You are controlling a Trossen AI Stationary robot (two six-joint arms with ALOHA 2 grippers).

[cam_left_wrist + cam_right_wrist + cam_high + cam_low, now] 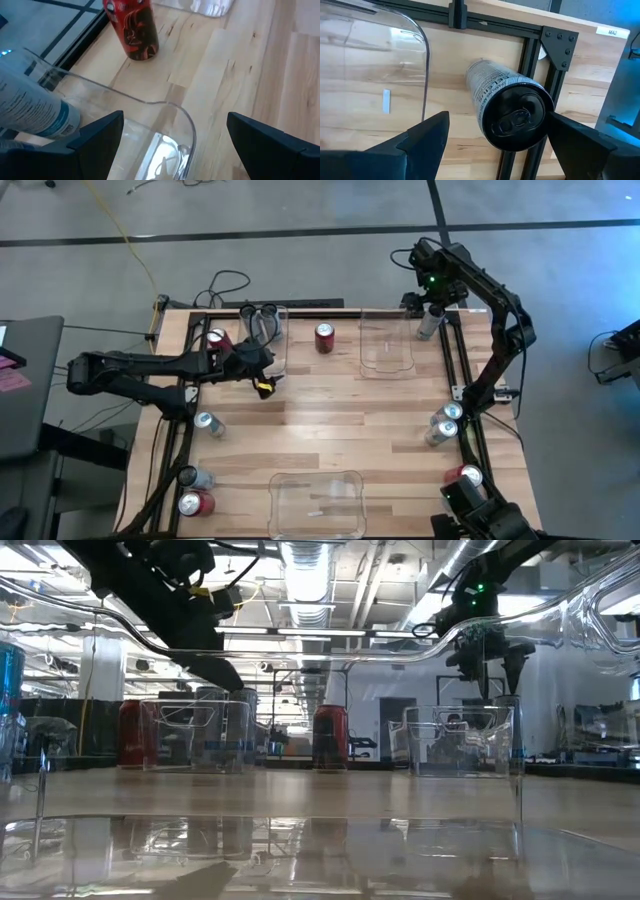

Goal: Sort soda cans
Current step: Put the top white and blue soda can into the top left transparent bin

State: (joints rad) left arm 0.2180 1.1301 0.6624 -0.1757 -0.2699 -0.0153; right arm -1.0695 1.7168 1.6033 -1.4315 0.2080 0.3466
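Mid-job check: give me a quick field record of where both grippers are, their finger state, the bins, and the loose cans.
left gripper: open, over the far-left clear bin, holding nothing
right gripper: open, above a silver can standing at the table's far-right edge, not gripped
middle bin: looks empty
near bin: looks empty
red can: upright between the two far bins
other cans: scattered along the left and right table edges

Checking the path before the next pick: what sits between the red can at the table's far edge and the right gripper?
A clear bin lies between the red can and the right gripper, per the high view.
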